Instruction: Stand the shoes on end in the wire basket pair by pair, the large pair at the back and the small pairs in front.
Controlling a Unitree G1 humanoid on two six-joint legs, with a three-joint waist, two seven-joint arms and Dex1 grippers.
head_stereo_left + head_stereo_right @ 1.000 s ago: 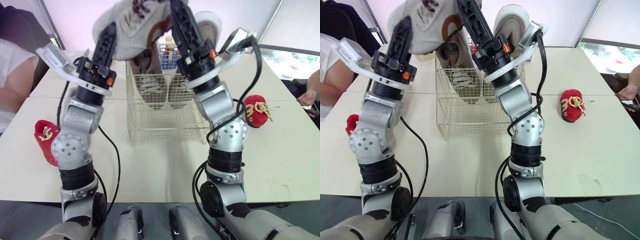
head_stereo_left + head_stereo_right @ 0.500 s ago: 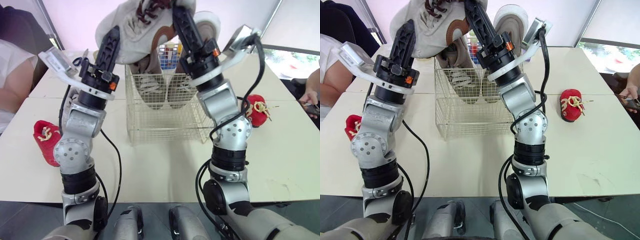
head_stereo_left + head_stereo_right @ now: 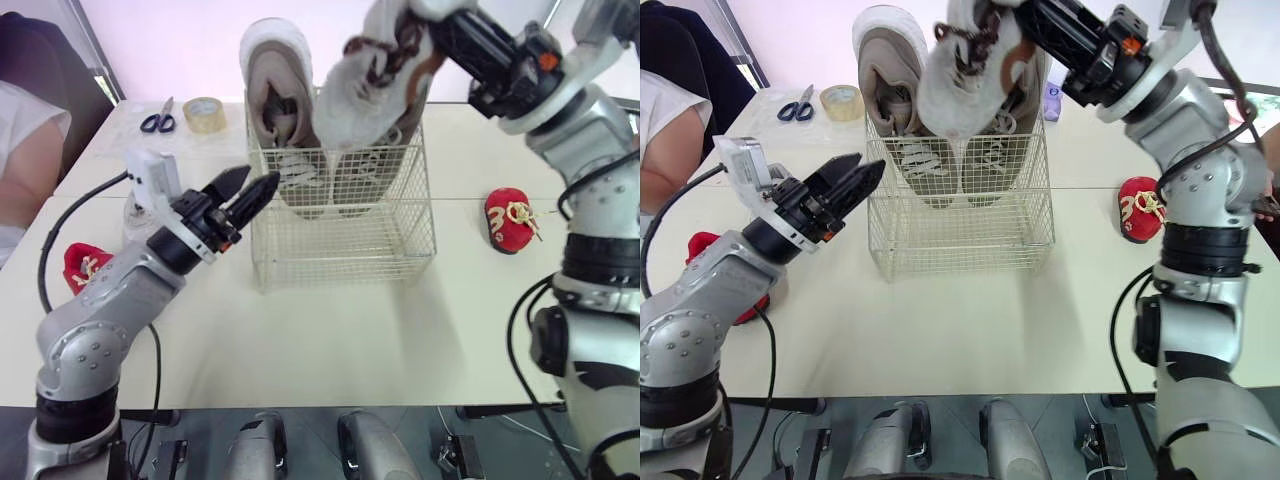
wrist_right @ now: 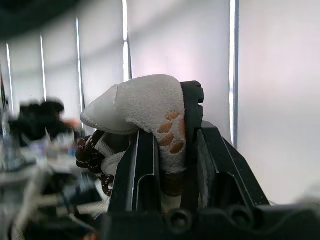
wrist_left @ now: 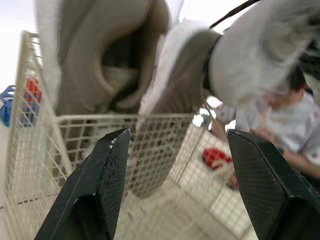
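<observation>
A white table (image 3: 330,340) in a bright room carries the wire basket (image 3: 340,255) near its middle. I count two large pale shoes. One standing shoe (image 3: 272,85) is on end at the back left of the basket, heel up and toe down. A second standing shoe (image 3: 355,185) is beside it on the right. Only its laced front part is seen through the wires, because the held shoe (image 3: 375,90) covers the rest. This held shoe hangs toe down over the back right part of the basket, and I cannot tell if it touches the shoe behind it. The right gripper (image 4: 169,125) is pressed together on its heel collar, pinching the white cloth with small orange marks. The left gripper (image 3: 255,182) is just beside the basket's left wall, its two fingers spread apart and holding nothing. There are two small red shoes, both on the table outside the basket. The right red shoe (image 3: 510,220) lies well apart on the right, and the left red shoe (image 3: 85,270) is partly hidden by the left arm. To the left of the basket lie one pair of scissors (image 3: 155,120) and one tape roll (image 3: 205,108). A person's white sleeve (image 3: 25,150) is cut off at the left edge.
</observation>
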